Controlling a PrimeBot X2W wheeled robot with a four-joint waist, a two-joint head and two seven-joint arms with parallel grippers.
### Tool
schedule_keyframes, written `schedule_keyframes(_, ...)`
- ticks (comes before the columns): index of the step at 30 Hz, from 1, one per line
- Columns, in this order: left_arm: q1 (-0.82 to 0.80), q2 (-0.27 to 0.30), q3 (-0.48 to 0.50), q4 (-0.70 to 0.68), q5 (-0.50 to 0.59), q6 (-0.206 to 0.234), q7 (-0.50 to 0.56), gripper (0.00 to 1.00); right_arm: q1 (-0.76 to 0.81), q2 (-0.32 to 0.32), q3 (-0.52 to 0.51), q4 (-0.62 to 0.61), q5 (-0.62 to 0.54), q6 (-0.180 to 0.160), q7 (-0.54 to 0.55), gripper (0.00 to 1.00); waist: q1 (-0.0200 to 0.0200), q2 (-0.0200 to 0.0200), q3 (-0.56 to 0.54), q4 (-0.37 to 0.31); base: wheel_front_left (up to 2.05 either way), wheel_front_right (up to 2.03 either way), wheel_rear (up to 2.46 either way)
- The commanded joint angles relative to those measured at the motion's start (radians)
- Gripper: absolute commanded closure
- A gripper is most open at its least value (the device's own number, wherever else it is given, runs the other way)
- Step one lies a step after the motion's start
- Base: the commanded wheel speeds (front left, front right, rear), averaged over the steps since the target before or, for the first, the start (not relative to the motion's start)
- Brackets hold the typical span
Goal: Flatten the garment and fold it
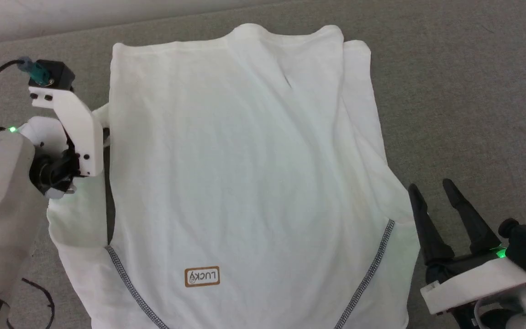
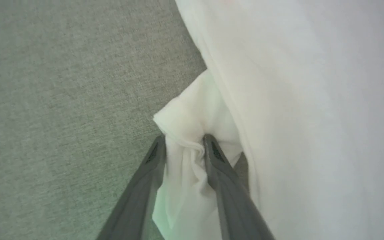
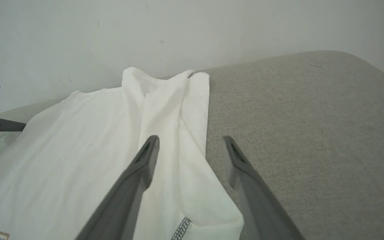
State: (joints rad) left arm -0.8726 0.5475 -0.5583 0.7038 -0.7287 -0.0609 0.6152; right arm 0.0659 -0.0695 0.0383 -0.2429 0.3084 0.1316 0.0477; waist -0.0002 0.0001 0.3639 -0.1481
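Left jaws around bunched garment (image 2: 183,160)

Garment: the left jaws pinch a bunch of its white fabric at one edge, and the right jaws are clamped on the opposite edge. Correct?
No. The right wrist view shows the right gripper, jaws open and empty, near that edge of the garment. The left gripper does pinch bunched white fabric at the other edge.

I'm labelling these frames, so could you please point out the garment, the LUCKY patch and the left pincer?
garment (image 1: 244,160), head view, middle of its white body panel.
LUCKY patch (image 1: 202,277), head view, centre of the brown-bordered label.
left pincer (image 2: 184,141), left wrist view, midway between its fingertips, where fabric bunches.
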Motion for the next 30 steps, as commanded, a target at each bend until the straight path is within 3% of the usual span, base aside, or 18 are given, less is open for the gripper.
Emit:
schedule_keyframes(1,0.045,0.002,-0.023,0.045,0.013,0.003,0.011,1.00,-0.016,0.002,0.002,0.004,0.008,-0.001,-0.009,0.00,0.0002,-0.0001,0.000,0.001,0.00,0.00,0.00)
schedule_keyframes(7,0.063,0.018,0.034,0.040,0.011,0.053,-0.163,1.00,-0.013,-0.001,-0.004,0.021,0.014,-0.001,-0.012,0.00,0.0002,-0.0001,-0.045,0.024,0.00,0.00,0.00)
schedule_keyframes(15,0.161,0.107,0.158,-0.045,-0.026,0.161,-0.351,1.00,0.037,0.000,-0.033,0.025,0.014,-0.001,-0.001,0.00,0.0002,-0.0001,-0.135,0.085,0.00,0.00,0.00)
schedule_keyframes(22,0.283,0.200,0.270,-0.176,-0.084,0.229,-0.424,1.00,0.079,0.003,-0.063,0.012,0.012,-0.001,0.018,0.00,0.0002,-0.0001,-0.196,0.120,0.00,0.00,0.00)
schedule_keyframes(30,0.474,0.250,0.309,-0.449,-0.080,0.333,-0.459,1.00,0.130,0.010,-0.094,0.005,0.009,-0.001,0.032,0.00,0.0002,-0.0001,-0.273,0.113,0.00,0.00,0.00)
